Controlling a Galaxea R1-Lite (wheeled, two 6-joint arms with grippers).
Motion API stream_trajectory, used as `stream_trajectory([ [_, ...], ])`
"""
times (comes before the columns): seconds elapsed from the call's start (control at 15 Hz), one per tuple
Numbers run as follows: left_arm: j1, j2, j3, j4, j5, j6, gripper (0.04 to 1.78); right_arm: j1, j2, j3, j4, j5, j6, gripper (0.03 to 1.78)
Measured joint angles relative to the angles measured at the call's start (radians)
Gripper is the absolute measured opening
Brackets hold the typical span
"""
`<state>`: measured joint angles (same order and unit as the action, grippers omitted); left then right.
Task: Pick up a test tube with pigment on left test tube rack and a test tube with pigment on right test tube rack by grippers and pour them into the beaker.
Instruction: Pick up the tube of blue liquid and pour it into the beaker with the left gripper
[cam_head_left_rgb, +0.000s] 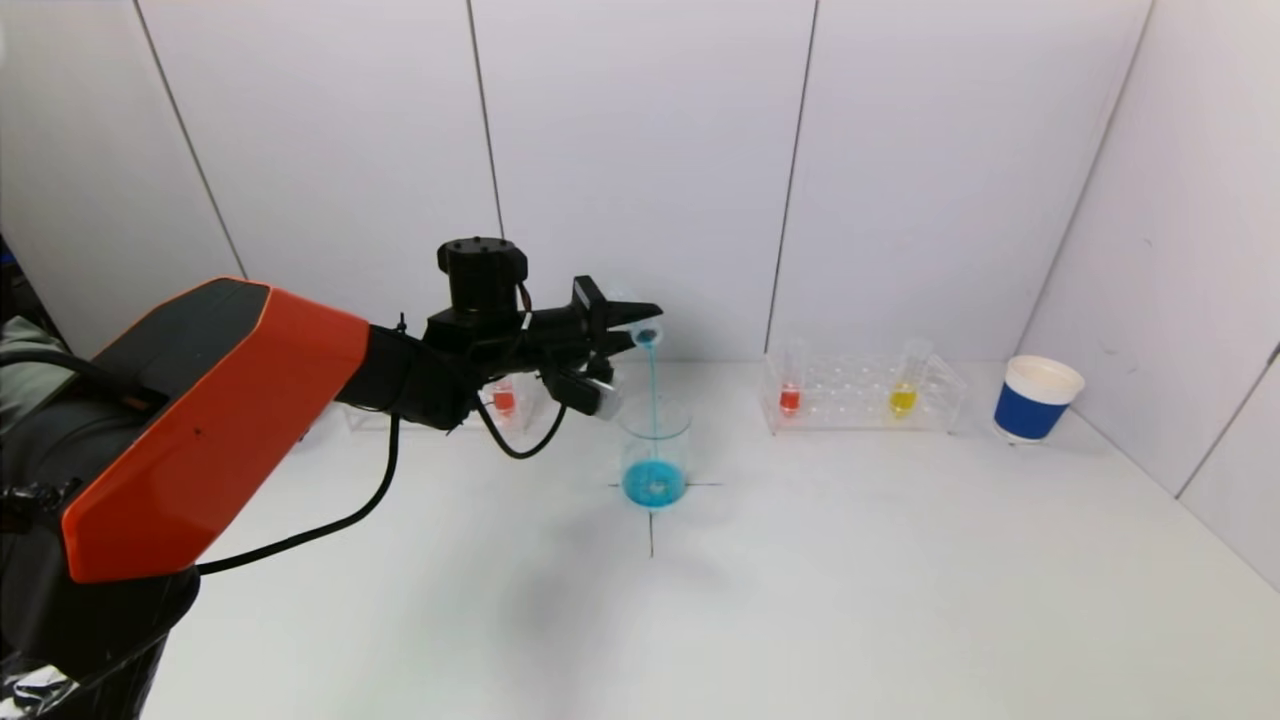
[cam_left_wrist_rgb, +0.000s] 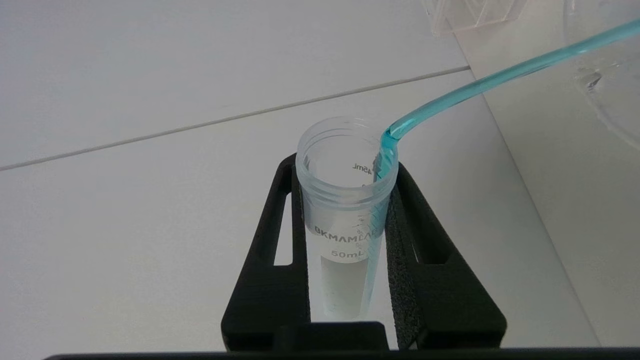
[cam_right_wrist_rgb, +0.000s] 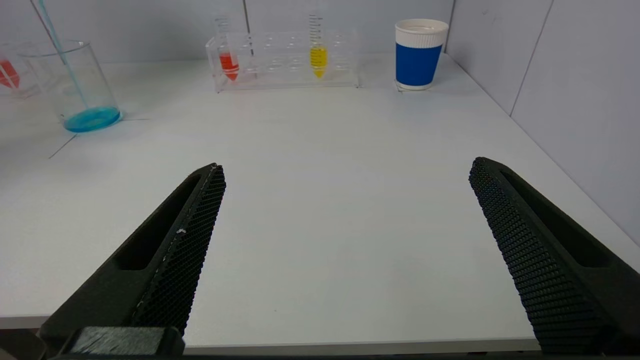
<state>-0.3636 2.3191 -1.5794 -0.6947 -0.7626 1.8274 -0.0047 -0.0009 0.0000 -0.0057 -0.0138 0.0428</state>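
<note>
Looking from your side of the white table (cam_head_left_rgb: 850, 600), you see the right gripper (cam_right_wrist_rgb: 345, 200) first, well above the table near the front edge, its two black fingers (cam_right_wrist_rgb: 185, 235) spread wide with nothing between them.

Go a bit farther and you find the clear glass beaker (cam_head_left_rgb: 655, 450) in the middle of the table, standing on a thin black cross mark (cam_head_left_rgb: 651, 520). Blue liquid (cam_head_left_rgb: 654, 484) sits in its bottom.

Just above the beaker, your left gripper (cam_left_wrist_rgb: 345, 280) is squeezed tight on a clear plastic test tube (cam_left_wrist_rgb: 345, 210). You have the tube tipped over, with its open mouth right over the beaker. A thin blue stream (cam_head_left_rgb: 652, 390) runs from the mouth down into the beaker.

Behind that arm, the clear left test tube rack (cam_head_left_rgb: 500, 410) holds a tube with red pigment (cam_head_left_rgb: 504, 400).

Far back on the right, the clear right test tube rack (cam_head_left_rgb: 865, 395) holds a red tube (cam_head_left_rgb: 790, 398) and a yellow tube (cam_head_left_rgb: 903, 398). Just beside it stands a blue and white paper cup (cam_head_left_rgb: 1037, 398), near the white wall (cam_head_left_rgb: 640, 150)
</note>
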Motion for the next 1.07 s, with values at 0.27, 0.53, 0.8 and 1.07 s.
stream_trajectory([
  [0.27, 0.0, 0.007, -0.005, 0.001, -0.004, 0.043, 0.45, 0.0, 0.0, 0.0, 0.0, 0.0, 0.0, 1.77],
  [0.53, 0.0, 0.006, -0.005, 0.001, -0.009, 0.072, 0.45, 0.0, 0.0, 0.0, 0.0, 0.0, 0.0, 1.77],
  [0.8, 0.0, 0.002, -0.005, 0.0, -0.009, 0.073, 0.45, 0.0, 0.0, 0.0, 0.0, 0.0, 0.0, 1.77],
  [1.07, 0.0, -0.003, -0.002, 0.001, -0.004, 0.063, 0.45, 0.0, 0.0, 0.0, 0.0, 0.0, 0.0, 1.77],
])
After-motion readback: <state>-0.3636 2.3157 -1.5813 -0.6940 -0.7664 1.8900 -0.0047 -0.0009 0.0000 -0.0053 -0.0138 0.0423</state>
